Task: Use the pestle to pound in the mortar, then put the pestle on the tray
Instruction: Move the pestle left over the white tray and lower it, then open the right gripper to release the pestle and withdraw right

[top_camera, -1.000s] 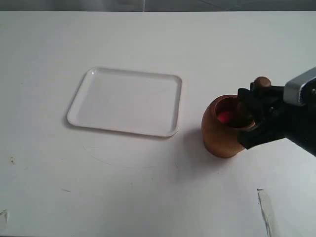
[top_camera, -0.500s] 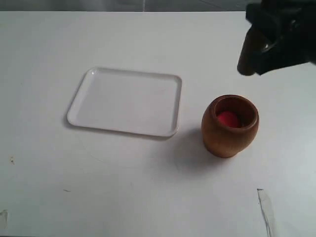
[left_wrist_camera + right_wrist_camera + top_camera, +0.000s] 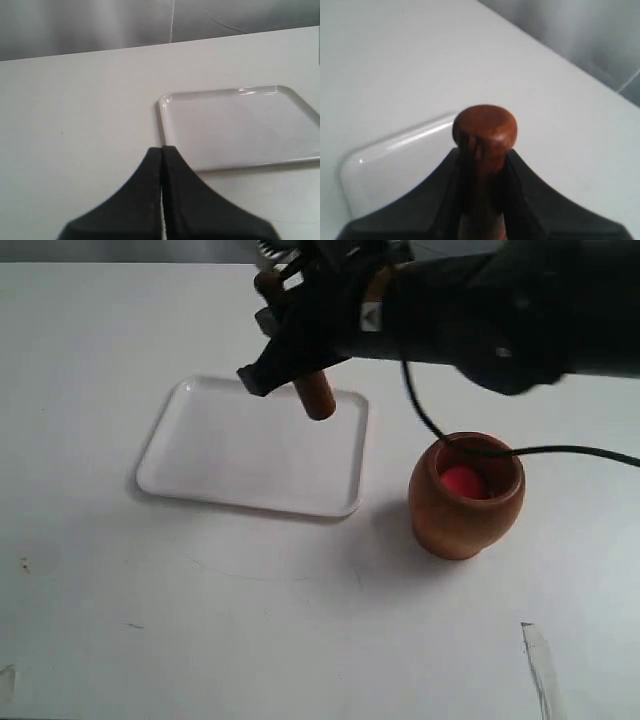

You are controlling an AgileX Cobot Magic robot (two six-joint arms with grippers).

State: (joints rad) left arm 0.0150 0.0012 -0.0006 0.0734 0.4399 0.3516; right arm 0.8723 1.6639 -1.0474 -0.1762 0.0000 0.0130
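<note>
The brown wooden mortar [image 3: 465, 496] stands upright on the table at right, a red lump visible inside its mouth. My right gripper [image 3: 290, 335] has reached across the middle and is shut on the reddish-brown pestle [image 3: 315, 395], which hangs thick end down above the far right part of the white tray [image 3: 200, 475]. In the right wrist view the pestle's knob [image 3: 485, 127] sticks out past the gripper [image 3: 482, 160], with a tray corner [image 3: 380, 165] behind it. My left gripper [image 3: 162, 150] is shut and empty, well short of the tray; the exterior view does not show it.
A black cable [image 3: 470, 445] from the right arm hangs over the mortar's mouth. Small scuffs mark the table [image 3: 300, 640] near the front edge, and a strip of tape [image 3: 537, 665] lies at the front right.
The right gripper lifted the pestle out of the mortar, rose, then swung left across the table to above the tray. The mortar has stayed put.
</note>
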